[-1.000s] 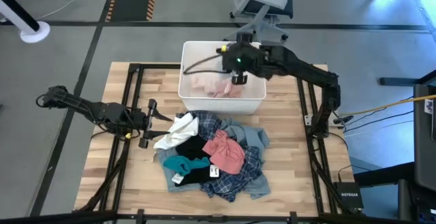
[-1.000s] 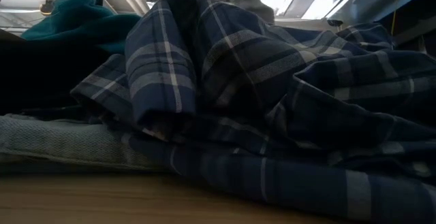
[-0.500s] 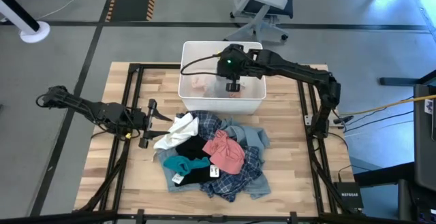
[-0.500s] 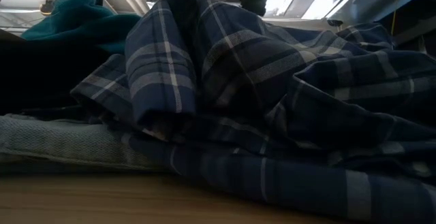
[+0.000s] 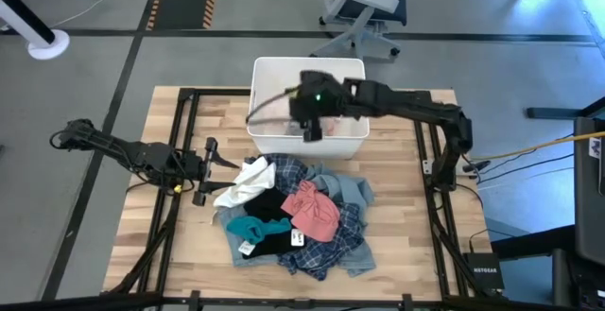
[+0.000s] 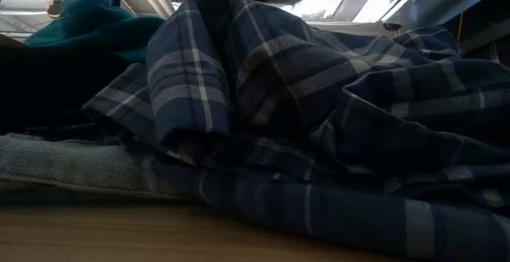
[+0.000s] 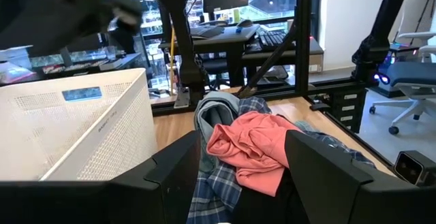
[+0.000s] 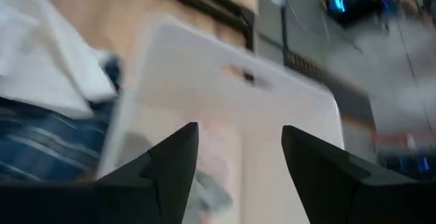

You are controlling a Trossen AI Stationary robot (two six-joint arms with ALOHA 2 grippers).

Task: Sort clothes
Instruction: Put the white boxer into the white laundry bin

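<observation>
I see the clothes (image 5: 293,216) heaped on the table (image 5: 397,245) just on the near side of the bin (image 5: 352,143). The heap is roughly as wide as it is deep, so I can't call a clear long axis for it. Nearest to me in the heap is a plaid shirt (image 5: 326,252), then the teal piece (image 5: 250,226) and black piece (image 5: 274,207). The pink piece (image 5: 312,209) sits in the middle. The white piece (image 5: 248,181) runs from the heap's left edge up toward the bin's near-left corner, and the denim (image 5: 354,190) lies on the heap's right, close to the bin.

In the low view the plaid shirt (image 6: 303,127) fills almost everything, with teal (image 6: 88,19) behind it at left.

My left gripper (image 5: 203,171) waits left of the heap, pointing at the white piece; its fingers (image 7: 184,169) are spread apart and hold nothing.

My right gripper (image 5: 310,131) hangs over the bin's near half, fingers (image 8: 170,163) parted, nothing between them.
</observation>
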